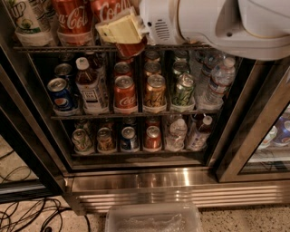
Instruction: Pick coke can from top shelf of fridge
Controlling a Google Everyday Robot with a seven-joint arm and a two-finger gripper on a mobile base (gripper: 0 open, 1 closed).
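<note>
The gripper (120, 30) sits at the top of the view, at the front edge of the top shelf (54, 47) of the fridge (229, 152). It is clamped on the coke can (108, 8). One yellowish finger pad (117, 31) lies flat across the can's front, and the other finger is hidden behind it. The can is tilted, with white Coca-Cola script showing above the pad. Its red base pokes out below the pad, past the shelf's front wire.

Just left of the gripper stands a larger Coca-Cola container (74, 20), its script partly readable. Farther left is a green-and-white drink (22, 18) marked "UP" (the rest is cut off).

On the rack below the gripper are a second Coca-Cola can (125, 93) and a copper-orange can (155, 93). To the lower left stand a blue Pepsi can (61, 95) and a white-capped bottle (90, 88). To the lower right are a green can (183, 90) and a water bottle (217, 81).
</note>
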